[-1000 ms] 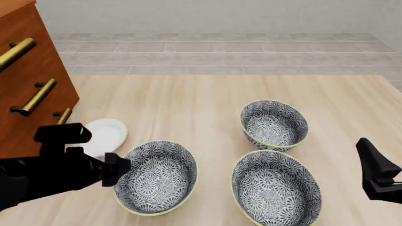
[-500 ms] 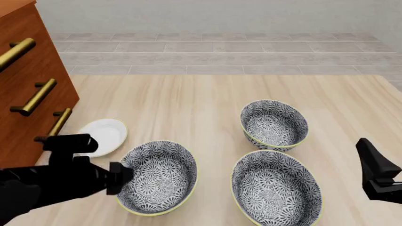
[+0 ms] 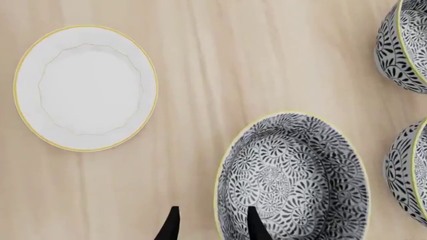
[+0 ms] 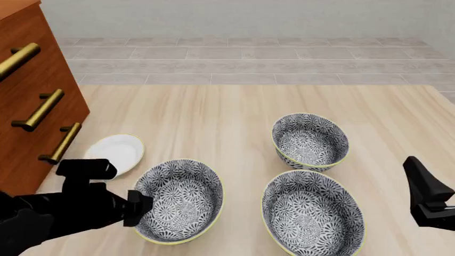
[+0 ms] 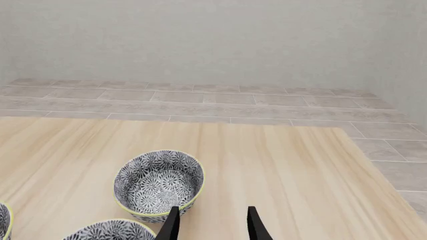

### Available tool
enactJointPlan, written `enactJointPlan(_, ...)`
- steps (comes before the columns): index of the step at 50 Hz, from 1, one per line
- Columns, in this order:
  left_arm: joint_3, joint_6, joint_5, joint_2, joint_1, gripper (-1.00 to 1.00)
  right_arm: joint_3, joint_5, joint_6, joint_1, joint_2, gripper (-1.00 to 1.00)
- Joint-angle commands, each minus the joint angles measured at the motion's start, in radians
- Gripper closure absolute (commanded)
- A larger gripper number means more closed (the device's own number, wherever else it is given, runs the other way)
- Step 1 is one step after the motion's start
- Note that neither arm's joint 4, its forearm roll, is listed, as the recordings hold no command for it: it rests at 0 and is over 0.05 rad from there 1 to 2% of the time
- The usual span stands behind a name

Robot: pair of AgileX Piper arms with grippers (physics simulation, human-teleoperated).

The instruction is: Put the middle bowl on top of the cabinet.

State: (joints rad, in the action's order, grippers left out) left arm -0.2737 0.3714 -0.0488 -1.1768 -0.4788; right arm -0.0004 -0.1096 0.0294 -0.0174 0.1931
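Three floral grey-and-white bowls stand on the wooden table. The middle bowl [image 4: 178, 200] [image 3: 293, 180], mid-sized of the three, is the left one. My left gripper [image 4: 140, 206] [image 3: 212, 220] is open at its left rim, one finger inside the bowl and one outside; whether they touch the rim I cannot tell. The reddish-brown cabinet [image 4: 29, 106] with brass handles rises at the far left. My right gripper [image 4: 427, 194] [image 5: 212, 220] is open and empty at the right edge, away from the bowls.
A larger bowl [image 4: 313, 213] [image 3: 410, 170] sits at front right and a smaller bowl [image 4: 310, 140] [image 5: 159, 184] behind it. A small white saucer [image 4: 117, 152] [image 3: 85, 87] lies between the cabinet and the middle bowl.
My left arm has moved nearer and slightly right, uncovering the saucer and bringing its fingers over the bowl's left rim. The right arm has not moved.
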Motion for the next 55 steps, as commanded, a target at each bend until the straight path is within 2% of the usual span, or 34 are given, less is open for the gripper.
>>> enactJointPlan(1, 0.010, -0.015, 0.023, -0.021, -0.003, -1.00, 0.000, 0.007, -0.001, 0.001, -0.009, -1.00)
enactJointPlan(25, 0.030, -0.033, 0.067, -0.053, -0.017, -1.00, 0.000, 0.035, -0.002, 0.000, -0.039, -1.00)
enactJointPlan(36, 0.026, -0.038, 0.053, -0.031, -0.020, -1.00, 0.000, 0.033, -0.001, 0.000, -0.037, -1.00)
enactJointPlan(37, 0.026, -0.039, 0.051, -0.028, -0.020, 1.00, 0.000, 0.032, -0.001, 0.000, -0.036, -1.00)
enactJointPlan(55, 0.026, -0.060, 0.023, 0.023, 0.002, 1.00, 0.000, 0.022, 0.000, 0.000, -0.026, -1.00)
